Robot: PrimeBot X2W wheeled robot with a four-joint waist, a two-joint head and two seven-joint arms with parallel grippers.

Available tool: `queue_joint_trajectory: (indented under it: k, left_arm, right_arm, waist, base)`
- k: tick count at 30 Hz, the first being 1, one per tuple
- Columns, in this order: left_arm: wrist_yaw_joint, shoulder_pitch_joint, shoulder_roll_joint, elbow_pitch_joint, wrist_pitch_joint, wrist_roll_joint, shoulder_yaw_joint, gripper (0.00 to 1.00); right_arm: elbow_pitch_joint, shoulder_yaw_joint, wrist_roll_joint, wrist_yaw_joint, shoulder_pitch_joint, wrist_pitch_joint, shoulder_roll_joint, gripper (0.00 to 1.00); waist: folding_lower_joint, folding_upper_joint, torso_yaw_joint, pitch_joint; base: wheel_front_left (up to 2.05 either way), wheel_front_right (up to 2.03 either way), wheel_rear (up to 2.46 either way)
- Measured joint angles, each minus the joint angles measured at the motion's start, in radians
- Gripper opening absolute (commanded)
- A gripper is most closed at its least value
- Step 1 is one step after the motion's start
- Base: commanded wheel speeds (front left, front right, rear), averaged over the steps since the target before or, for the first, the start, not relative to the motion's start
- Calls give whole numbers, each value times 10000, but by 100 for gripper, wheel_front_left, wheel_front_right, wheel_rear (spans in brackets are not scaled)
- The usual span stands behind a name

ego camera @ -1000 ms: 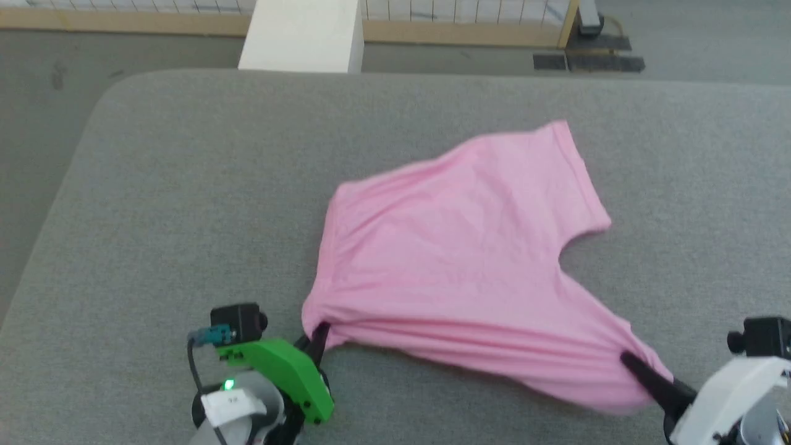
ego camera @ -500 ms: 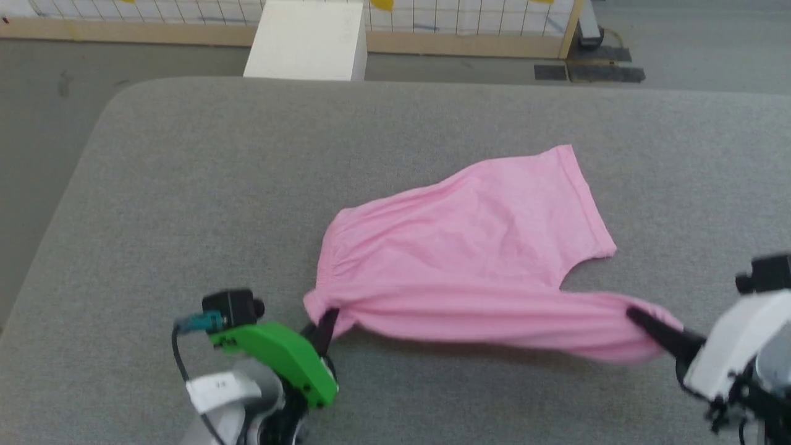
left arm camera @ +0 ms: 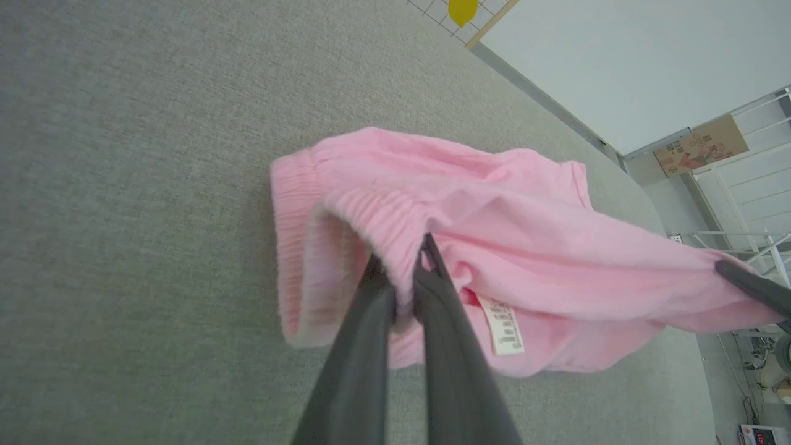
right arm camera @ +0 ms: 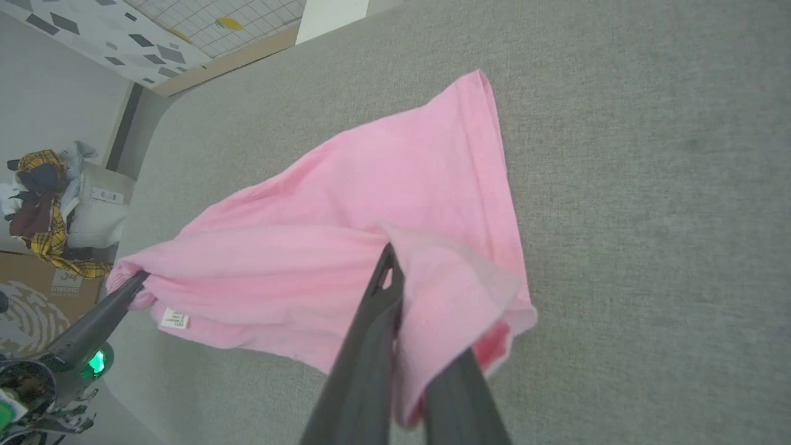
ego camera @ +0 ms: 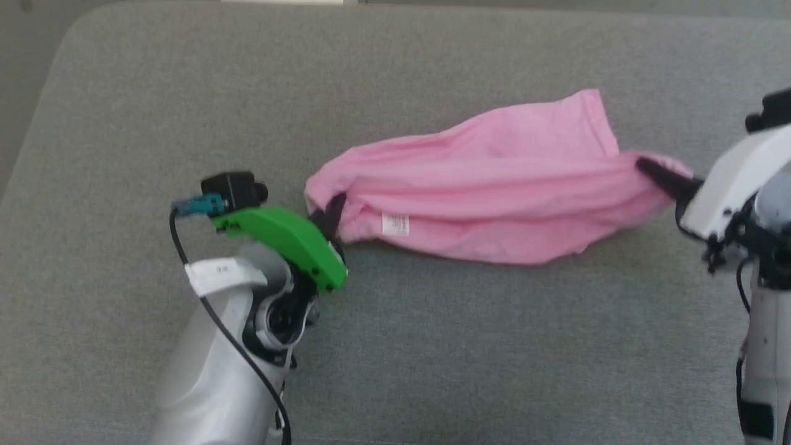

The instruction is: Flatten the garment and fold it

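Garment strung as a gathered pink band across the middle of the grey worktop, far leg trailing flat on the surface behind. Left gripper at the waistband end, fingers closed on a pinch of ribbed elastic just beside the white care label. Right gripper at the opposite end, fingers clamped on a bunched leg hem. Judged thin, light and limp: no stiffness to hold a shape, prone to roping along the line of pull and to sagging between grips. Probably little risk of slipping from a firm pinch, though a single layer might pull free. Best taken at the firmer edges, namely waistband corners and leg hems, and spread under gentle outward tension before any fold.
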Motion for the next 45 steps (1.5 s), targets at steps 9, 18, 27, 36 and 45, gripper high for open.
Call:
queue_joint_trajectory:
  k: [9,18,27,36,45]
  left_arm:
    - [-207,-1352,-203,556,-479,-75,105,0]
    - [-316,-1921,-207,963,-652,-69,69,0]
    - [-374,-2106,-221,1129,-725,-71,-13,0]
    - [-295,-1950,-159,1206,-623,-102,4,100]
    - [121,-1309,681,587,-1298,709,36,100]
  right_arm:
    - [1787,372,-608,0,-2161,-1455,-125,0]
    - [3459,414,-1419,0,-3611,-2336,8,0]
    - [4778,476,-2176,0,-4231,-2859,-4,100]
    - [5122,583,-1806,0,-4346,-3367,-178,100]
    - [4803,744,-1436,0,-3917,-4009,-696,100]
  waist:
    - [0,0,229,1246]
    - [1,0,416,2048]
    - [1,0,500,2283]
    - [1,0,492,1767]
    - [1,0,472,766]
  base:
    - [0,0,0]
    - [0,0,0]
    - [0,0,0]
    - [0,0,0]
    - [0,0,0]
